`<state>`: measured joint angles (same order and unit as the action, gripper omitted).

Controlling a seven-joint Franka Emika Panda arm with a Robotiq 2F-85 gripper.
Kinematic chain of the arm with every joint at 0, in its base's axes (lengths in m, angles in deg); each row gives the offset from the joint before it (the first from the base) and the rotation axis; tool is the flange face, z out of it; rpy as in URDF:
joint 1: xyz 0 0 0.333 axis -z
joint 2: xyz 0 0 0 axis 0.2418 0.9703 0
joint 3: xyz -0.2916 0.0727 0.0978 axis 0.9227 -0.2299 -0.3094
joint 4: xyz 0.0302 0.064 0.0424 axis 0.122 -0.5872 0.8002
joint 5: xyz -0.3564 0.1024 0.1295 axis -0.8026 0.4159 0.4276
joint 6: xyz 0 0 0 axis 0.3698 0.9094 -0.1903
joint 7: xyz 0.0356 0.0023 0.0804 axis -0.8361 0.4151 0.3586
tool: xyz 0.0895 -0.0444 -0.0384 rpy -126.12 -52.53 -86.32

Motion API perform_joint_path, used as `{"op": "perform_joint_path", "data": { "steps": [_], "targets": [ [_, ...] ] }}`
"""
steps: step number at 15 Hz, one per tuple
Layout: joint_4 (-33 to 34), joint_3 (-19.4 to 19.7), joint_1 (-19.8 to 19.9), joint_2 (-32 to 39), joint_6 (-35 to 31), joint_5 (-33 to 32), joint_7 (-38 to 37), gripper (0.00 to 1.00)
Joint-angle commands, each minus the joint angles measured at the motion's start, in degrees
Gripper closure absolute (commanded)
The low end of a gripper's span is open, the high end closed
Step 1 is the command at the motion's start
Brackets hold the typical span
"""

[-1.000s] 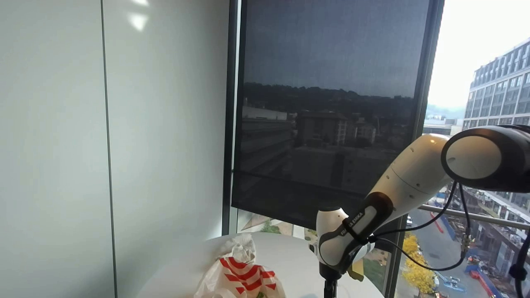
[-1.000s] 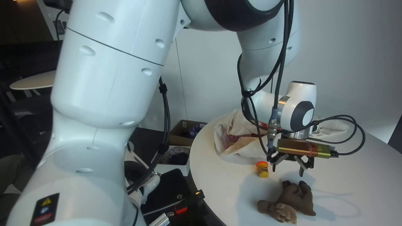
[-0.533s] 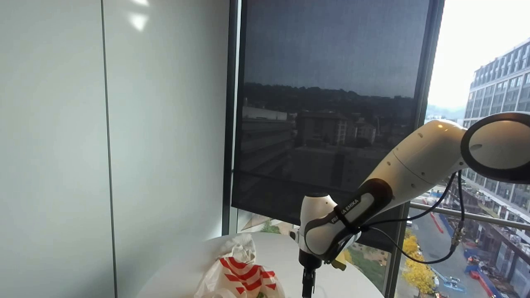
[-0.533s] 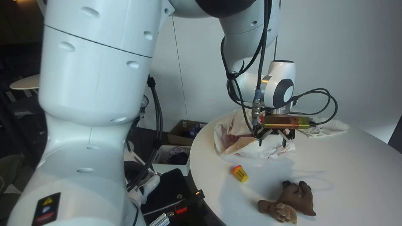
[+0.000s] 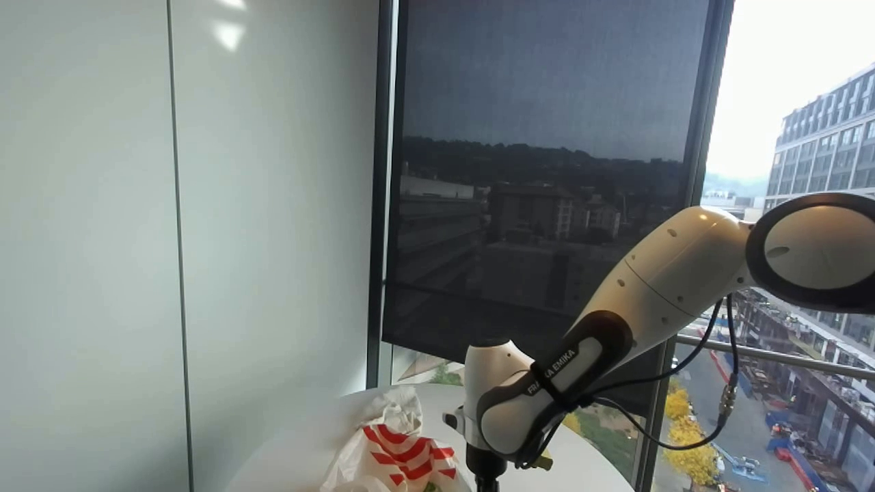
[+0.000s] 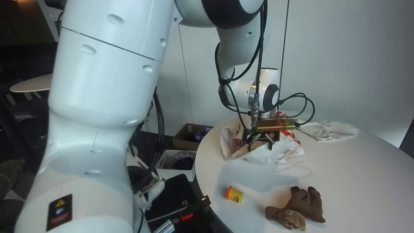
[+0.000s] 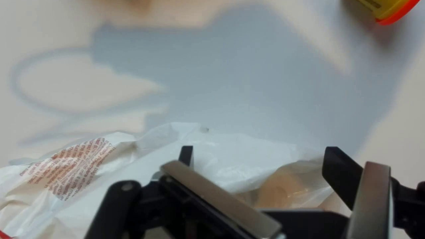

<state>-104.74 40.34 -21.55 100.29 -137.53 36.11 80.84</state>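
Plastic bag (image 6: 277, 154): likely within reach now
Gripper (image 6: 259, 149): shifted over bag; spread, empty
Yellow tub (image 6: 235, 194): farther from bag

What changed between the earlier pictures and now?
In an exterior view, the open gripper swung left and back to over the plastic bag. The yellow tub shifted left and nearer the camera, its red lid now facing left. Nothing was grasped or released. The brown plush toy, the bag and the white cloth stayed put.
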Motion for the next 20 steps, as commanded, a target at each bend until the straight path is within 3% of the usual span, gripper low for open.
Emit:
{"op": "perform_joint_path", "data": {
  "steps": [1,11,20],
  "targets": [
    [2.4,0.6,-2.7,1.9,0.8,-2.9,1.6,0.00],
    [6.5,-0.2,-6.3,4.6,-1.7,-4.6,1.0,0.00],
    [5.7,-0.9,-10.2,8.0,-3.2,-5.7,0.7,0.00]
  ]
}}
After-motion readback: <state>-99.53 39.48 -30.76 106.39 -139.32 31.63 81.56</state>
